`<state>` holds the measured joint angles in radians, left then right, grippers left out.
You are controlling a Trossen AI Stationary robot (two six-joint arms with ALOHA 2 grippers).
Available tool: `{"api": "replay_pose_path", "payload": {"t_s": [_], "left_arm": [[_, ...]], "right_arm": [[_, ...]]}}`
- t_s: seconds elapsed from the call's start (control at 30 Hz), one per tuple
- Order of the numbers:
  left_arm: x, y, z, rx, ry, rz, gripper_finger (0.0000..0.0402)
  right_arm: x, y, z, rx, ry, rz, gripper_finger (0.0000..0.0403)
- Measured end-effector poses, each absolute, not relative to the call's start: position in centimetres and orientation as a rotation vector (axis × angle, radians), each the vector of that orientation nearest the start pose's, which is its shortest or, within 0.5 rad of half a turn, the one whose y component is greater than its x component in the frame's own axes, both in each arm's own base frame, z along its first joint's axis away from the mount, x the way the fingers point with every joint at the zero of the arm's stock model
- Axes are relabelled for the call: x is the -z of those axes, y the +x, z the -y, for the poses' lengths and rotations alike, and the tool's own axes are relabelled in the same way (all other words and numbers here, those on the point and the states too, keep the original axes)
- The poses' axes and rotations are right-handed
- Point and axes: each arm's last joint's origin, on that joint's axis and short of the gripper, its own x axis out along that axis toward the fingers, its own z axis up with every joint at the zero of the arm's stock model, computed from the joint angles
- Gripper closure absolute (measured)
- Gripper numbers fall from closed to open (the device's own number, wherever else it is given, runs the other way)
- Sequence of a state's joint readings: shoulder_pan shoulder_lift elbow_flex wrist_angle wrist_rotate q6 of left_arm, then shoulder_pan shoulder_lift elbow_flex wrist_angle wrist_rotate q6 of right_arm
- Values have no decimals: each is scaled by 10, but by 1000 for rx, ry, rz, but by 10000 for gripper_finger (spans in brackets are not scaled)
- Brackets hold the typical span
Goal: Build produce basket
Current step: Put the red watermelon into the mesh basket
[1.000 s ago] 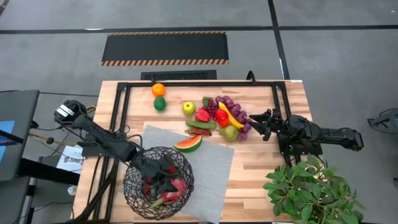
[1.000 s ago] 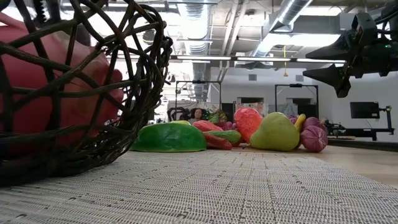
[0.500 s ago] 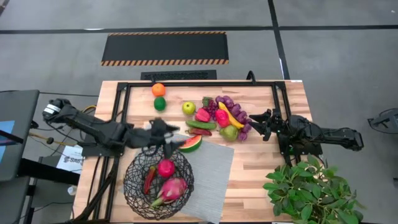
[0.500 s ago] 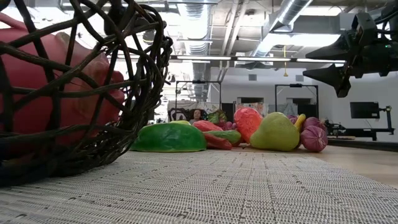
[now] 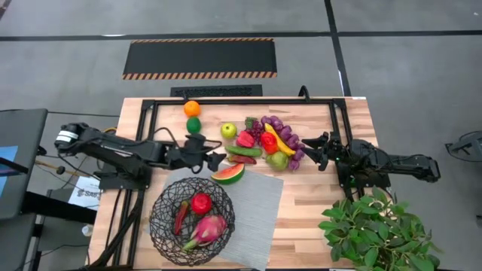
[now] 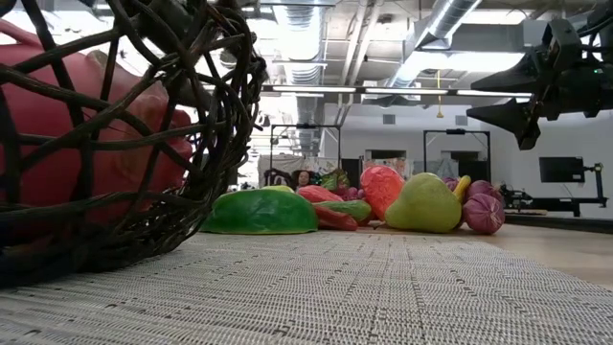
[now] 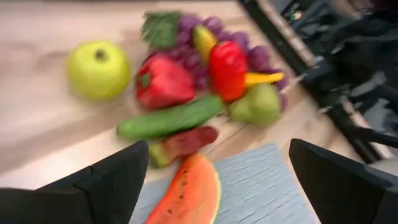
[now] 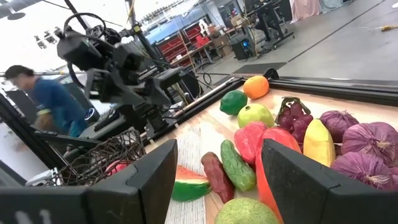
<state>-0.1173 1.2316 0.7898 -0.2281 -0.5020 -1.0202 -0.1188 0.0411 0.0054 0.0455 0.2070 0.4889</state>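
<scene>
The dark wire basket (image 5: 167, 226) stands on the grey mat (image 5: 260, 203) at the near left. It holds a red round fruit (image 5: 201, 202), a pink dragon fruit (image 5: 210, 227) and a red pepper (image 5: 181, 217). My left gripper (image 5: 216, 159) is open and empty, just left of the watermelon slice (image 5: 230, 173), which shows between its fingers in the left wrist view (image 7: 191, 194). The produce pile (image 5: 267, 143) lies on the table behind it. My right gripper (image 5: 307, 152) is open and empty, at the right of the pile and above the table (image 6: 517, 101).
An orange (image 5: 191, 108), a lime (image 5: 193, 126) and a green apple (image 5: 228, 130) lie at the far left. A black frame rail (image 5: 226, 101) runs along the far edge. A leafy plant (image 5: 376, 233) stands at the near right. A person shows in the room beyond (image 8: 46, 102).
My left gripper has come up out of the basket and gone toward the table's far edge, then right toward the watermelon slice. The red round fruit, the dragon fruit and the pepper now show uncovered in the basket.
</scene>
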Motion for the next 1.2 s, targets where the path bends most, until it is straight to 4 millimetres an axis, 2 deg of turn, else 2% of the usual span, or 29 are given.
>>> {"api": "replay_pose_path", "payload": {"t_s": [0.1, 0.2, 0.3, 0.37, 0.5, 0.63, 0.73, 0.87, 1.0, 1.2], "left_arm": [[-231, 265, 14, -651, -803, -420, 28], [-222, 284, 9, -524, -786, -425, 28], [-215, 304, 6, -402, -739, -394, 28], [-212, 317, 3, -389, -664, -426, 28], [-212, 346, 0, -402, -452, -618, 28], [-212, 374, 12, -400, -283, -893, 28], [-205, 390, 23, -398, -233, -1022, 28], [-193, 402, 36, -402, -208, -1106, 28], [-183, 400, 39, -432, -186, -1168, 28], [-182, 389, 33, -561, -129, -1233, 28]], "right_arm": [[-166, 98, 18, 317, 485, 89, 148], [-166, 98, 18, 317, 485, 89, 148], [-167, 98, 18, 316, 485, 89, 148], [-166, 98, 18, 317, 485, 89, 148], [-166, 98, 18, 317, 485, 88, 148], [-166, 98, 18, 317, 485, 89, 148], [-166, 98, 18, 317, 485, 89, 148], [-166, 98, 18, 317, 485, 86, 148], [-166, 98, 18, 318, 485, 83, 148], [-166, 98, 18, 318, 485, 83, 148]]}}
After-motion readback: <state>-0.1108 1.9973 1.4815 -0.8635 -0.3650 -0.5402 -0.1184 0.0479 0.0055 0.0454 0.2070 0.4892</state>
